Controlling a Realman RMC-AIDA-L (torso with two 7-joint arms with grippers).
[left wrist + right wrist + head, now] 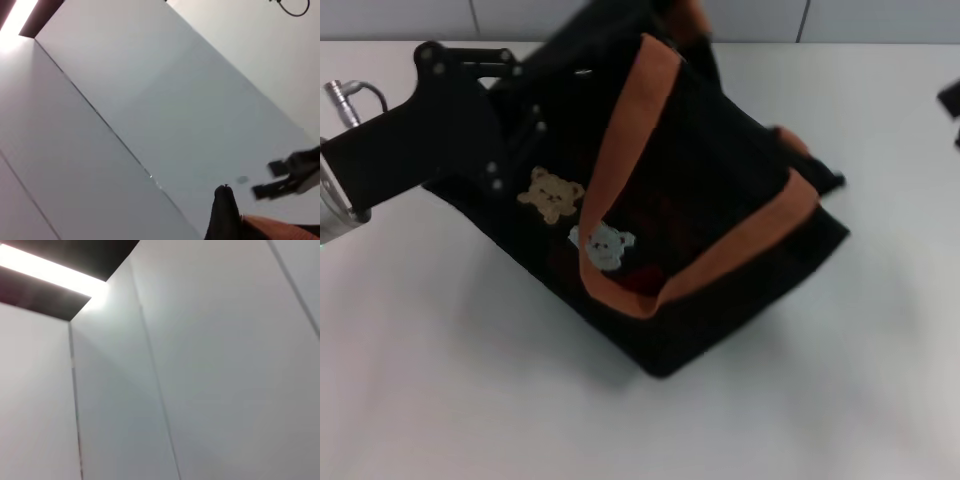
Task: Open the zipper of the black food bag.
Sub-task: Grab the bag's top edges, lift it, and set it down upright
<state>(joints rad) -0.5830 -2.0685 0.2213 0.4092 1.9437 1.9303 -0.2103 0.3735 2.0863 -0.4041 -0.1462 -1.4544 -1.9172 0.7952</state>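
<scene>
Leaning across the middle of the white table (440, 400), the black food bag (720, 250) is tilted with its bear-printed face toward the camera.

Orange-brown straps (620, 150) loop over that face, beside a tan bear (551, 193) and a pale bear (605, 245); the bag's inside and the zipper cannot be made out. To the left, the left gripper (485, 120) presses against the bag's upper left corner, its dark body slanting up from the table edge, and its fingers are clamped on the bag. Farther off at the right edge, a dark sliver of the right gripper (950, 100) shows, well apart from the bag, finger state unclear. Behind stands a panelled wall (225, 365).
</scene>
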